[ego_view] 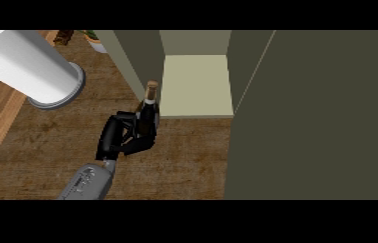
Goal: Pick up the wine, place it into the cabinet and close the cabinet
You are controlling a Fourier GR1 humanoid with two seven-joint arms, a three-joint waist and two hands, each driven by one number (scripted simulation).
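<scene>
Left hand (127, 133) clasping wine (150, 101), at edge of open cabinet (196, 87)

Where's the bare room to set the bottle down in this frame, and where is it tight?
The cabinet shelf is bare, between the cabinet wall and the open door. The counter is bare between the left hand and the door, and below the white roll. Tight: the shelf's front left corner, where the left hand holds the wine bottle.
</scene>
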